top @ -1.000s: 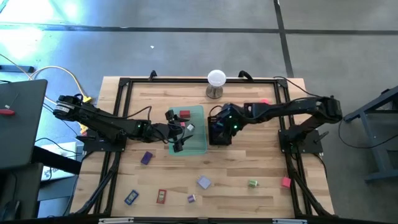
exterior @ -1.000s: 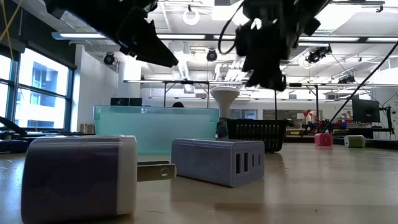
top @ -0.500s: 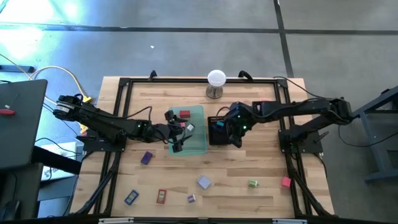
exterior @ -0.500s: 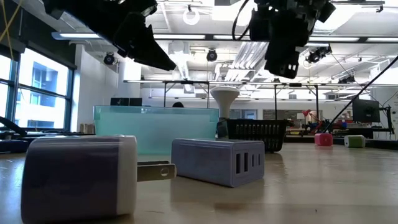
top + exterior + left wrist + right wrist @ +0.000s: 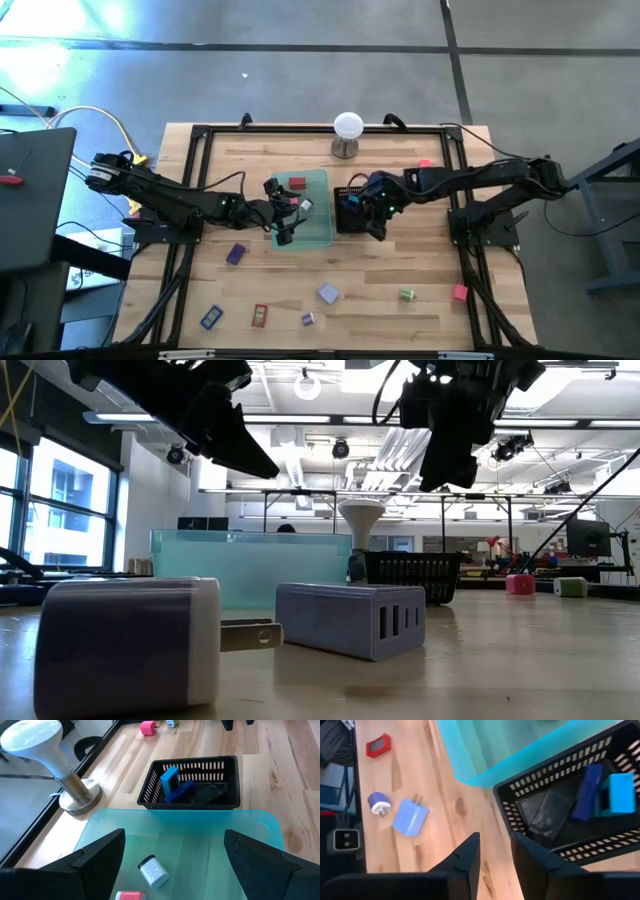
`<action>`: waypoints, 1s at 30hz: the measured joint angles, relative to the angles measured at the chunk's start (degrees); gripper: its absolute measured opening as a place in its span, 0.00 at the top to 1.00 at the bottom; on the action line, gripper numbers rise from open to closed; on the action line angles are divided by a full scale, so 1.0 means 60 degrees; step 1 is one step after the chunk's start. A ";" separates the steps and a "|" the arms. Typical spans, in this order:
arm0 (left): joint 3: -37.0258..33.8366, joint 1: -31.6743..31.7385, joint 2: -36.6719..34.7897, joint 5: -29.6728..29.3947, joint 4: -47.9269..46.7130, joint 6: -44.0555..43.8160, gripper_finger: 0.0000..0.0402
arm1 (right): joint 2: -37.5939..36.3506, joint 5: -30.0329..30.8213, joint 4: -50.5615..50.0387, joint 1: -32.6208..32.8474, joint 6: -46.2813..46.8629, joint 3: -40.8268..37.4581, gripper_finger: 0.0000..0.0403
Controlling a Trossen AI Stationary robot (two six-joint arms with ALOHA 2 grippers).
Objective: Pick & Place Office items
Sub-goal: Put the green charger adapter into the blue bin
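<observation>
My left gripper (image 5: pixel 284 228) (image 5: pixel 174 837) hangs open over the translucent green tray (image 5: pixel 318 228), touching nothing; a white item (image 5: pixel 152 870) and a red one (image 5: pixel 129 896) lie in the tray below it. My right gripper (image 5: pixel 375 222) (image 5: pixel 496 836) hovers above the near right corner of the black mesh tray (image 5: pixel 350 212), its fingers a narrow gap apart and empty. The mesh tray (image 5: pixel 560 805) holds a dark blue piece (image 5: pixel 587 792), a light blue block (image 5: pixel 620 794) and a flat black piece (image 5: pixel 545 812).
Loose items lie on the near half of the table: a purple one (image 5: pixel 236 253), blue (image 5: pixel 211 317), red (image 5: pixel 260 316), small purple (image 5: pixel 308 319), lavender charger (image 5: pixel 328 293), green (image 5: pixel 406 294), pink (image 5: pixel 459 292). A white ball on a metal stand (image 5: pixel 347 130) stands at the far edge.
My right gripper has shifted slightly over the mesh tray and risen a little. The left arm has kept still.
</observation>
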 joint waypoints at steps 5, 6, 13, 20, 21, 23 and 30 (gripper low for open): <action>0.0000 0.0002 0.0000 0.0014 0.0001 -0.0135 0.18 | 0.0000 -0.0274 0.0070 -0.0015 -0.0181 0.0000 0.67; 0.0000 -0.0001 0.0000 0.0014 0.0001 -0.0135 0.18 | 0.0000 -0.0132 0.0179 -0.0015 -0.0404 0.0000 0.65; 0.0000 -0.0001 0.0000 0.0021 -0.0004 -0.0151 0.18 | 0.0000 0.1086 0.0501 0.0087 -0.0555 0.0000 0.53; 0.0000 -0.0001 0.0000 0.0025 -0.0093 -0.0173 0.18 | 0.0000 0.1079 -0.0445 0.0091 -0.1180 0.0000 0.38; 0.0000 -0.0001 0.0000 0.0026 -0.0093 -0.0171 0.18 | 0.0000 0.1211 -0.0733 0.0062 -0.1142 0.0000 0.37; 0.0000 -0.0001 0.0000 0.0028 -0.0093 -0.0171 0.18 | -0.0008 0.1822 -0.1655 -0.0033 -0.0742 0.0004 0.35; 0.0000 -0.0001 0.0000 0.0046 -0.0093 -0.0171 0.18 | -0.0040 0.5393 -0.5637 -0.0757 0.0346 0.0000 0.35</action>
